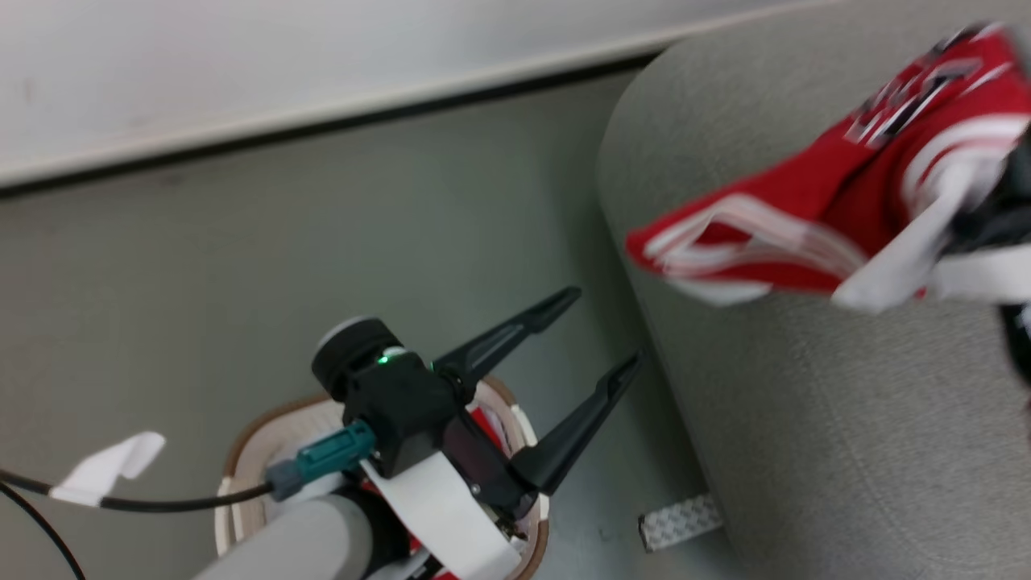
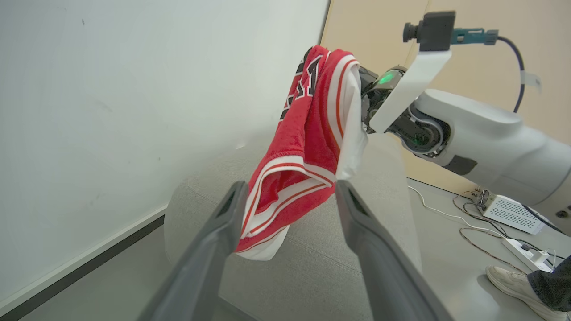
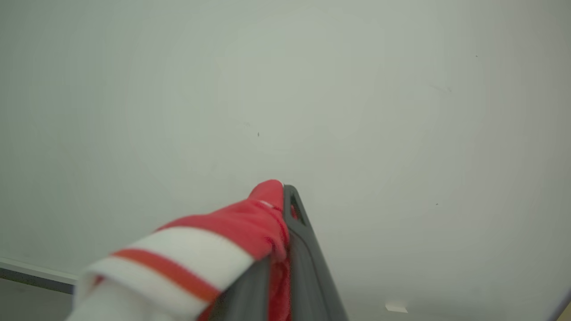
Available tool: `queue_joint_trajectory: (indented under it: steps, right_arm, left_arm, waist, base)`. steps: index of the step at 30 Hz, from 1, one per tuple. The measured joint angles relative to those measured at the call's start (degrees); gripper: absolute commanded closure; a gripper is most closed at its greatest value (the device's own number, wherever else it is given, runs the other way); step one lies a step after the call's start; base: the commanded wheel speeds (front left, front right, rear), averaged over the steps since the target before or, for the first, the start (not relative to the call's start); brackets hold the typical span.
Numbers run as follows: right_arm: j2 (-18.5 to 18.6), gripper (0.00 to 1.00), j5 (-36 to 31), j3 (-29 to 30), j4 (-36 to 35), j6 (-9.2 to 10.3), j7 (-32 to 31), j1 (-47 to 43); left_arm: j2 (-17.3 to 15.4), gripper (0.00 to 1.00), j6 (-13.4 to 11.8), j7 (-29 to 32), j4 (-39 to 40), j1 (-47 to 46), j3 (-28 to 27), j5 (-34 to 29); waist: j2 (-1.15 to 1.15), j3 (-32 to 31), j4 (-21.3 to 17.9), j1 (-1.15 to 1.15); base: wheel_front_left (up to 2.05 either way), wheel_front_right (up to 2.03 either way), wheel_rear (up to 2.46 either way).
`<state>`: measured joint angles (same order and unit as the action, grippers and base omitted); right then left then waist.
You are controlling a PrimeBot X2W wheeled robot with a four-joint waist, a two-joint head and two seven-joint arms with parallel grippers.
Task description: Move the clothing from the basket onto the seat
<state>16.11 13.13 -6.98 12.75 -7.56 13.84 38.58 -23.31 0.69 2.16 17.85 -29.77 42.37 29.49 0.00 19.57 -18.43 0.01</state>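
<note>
While the left hand [image 1: 606, 323] is hovering spread wide over the basket [image 1: 242, 451], the right hand [image 3: 281, 196] is clamping clothing [image 1: 805, 217] above the seat [image 1: 805, 443]; lowering and release should follow.

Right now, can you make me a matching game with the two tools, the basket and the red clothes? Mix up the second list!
Things:
1. left tool
2. right tool
3. basket
4. clothing

Place or state:
A. on the floor
B. shut, pinching red cloth
C. open wide
D. held up over the grey seat

Pairs: 1-C, 2-B, 3-A, 4-D
</note>
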Motion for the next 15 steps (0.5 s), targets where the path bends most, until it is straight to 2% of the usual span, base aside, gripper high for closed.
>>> queue_joint_trajectory:
  steps: [4,11,15]
  right_arm:
    - [0.6,1.0,-1.6,7.8,-1.6,0.0,-3.9,7.5]
    - [6.3,1.0,-7.0,20.8,-1.6,0.0,-12.1,16.1]
    - [7.3,1.0,-10.2,27.8,1.6,0.0,-15.4,17.9]
  left_arm:
    - [-1.2,0.0,0.9,1.2,3.4,-3.4,-1.2,-0.7]
    - [-2.7,0.0,2.4,0.6,4.9,-7.4,-2.7,-1.5]
    - [-2.8,0.0,2.7,-0.8,4.2,-7.8,-3.6,-1.5]
  waist:
    - [0.0,6.7,1.1,0.01]
    - [0.0,17.1,4.4,0.01]
    - [0.0,20.2,7.6,0.01]
  base:
    - [0.0,0.0,0.0]
    - [0.0,0.0,0.0]
    - [0.0,0.0,0.0]
